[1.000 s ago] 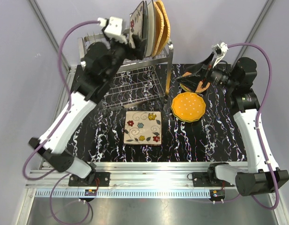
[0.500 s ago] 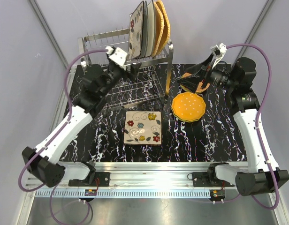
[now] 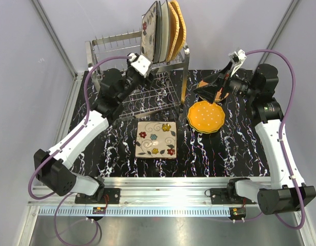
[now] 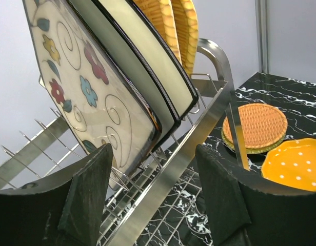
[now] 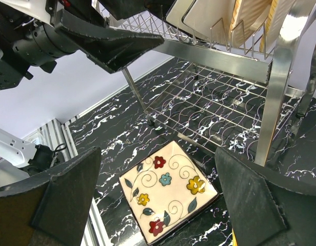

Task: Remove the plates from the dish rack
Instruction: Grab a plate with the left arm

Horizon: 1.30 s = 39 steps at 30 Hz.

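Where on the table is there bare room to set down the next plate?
Bare tabletop lies left of the flat floral plate, and right of it, nearer than the orange dotted plate. Crowded: between dish rack and orange plate.

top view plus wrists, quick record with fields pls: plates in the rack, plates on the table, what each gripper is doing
in rack: dish rack holds five upright plates: racked floral plate, grey plate, white plate, two woven plates
unloaded: on the table: floral square plate, orange dotted plate, round woven plate on a green plate
left gripper: open, empty, facing the racked floral plate's lower edge
right gripper: open, empty, raised beside the rack's right end
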Motion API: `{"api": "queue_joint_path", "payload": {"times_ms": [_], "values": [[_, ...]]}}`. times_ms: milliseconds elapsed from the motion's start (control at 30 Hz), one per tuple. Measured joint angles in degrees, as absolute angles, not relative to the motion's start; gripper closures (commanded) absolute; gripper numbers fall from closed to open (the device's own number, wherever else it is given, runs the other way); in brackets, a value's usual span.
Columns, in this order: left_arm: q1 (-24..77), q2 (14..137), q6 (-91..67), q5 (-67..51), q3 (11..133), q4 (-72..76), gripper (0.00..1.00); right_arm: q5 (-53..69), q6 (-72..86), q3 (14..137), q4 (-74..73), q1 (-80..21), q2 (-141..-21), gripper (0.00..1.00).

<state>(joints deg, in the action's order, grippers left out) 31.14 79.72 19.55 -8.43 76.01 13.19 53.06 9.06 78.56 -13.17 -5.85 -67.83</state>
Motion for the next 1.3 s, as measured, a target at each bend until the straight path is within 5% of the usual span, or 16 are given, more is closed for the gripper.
{"api": "queue_joint_path", "payload": {"times_ms": [600,800,1000,1133,1300], "values": [[31.14,85.21,24.29,-2.83,80.68,13.87,0.51,52.99,8.97,78.48,-13.17,-5.78,-67.99,0.0],[31.48,87.5,24.82,-0.6,81.06,16.67,0.63,52.97,8.97,78.48,-13.19,-5.43,-68.14,0.0],[32.27,88.99,25.74,1.67,81.06,20.36,0.62,52.95,8.97,78.48,-13.19,-5.19,-68.42,0.0],[32.58,90.28,26.22,3.09,81.65,22.7,0.71,52.97,8.97,78.48,-13.19,-5.17,-68.75,0.0],[33.28,90.91,28.1,8.62,81.65,26.13,0.94,52.95,8.97,78.48,-13.19,-5.02,-69.45,0.0]]}}
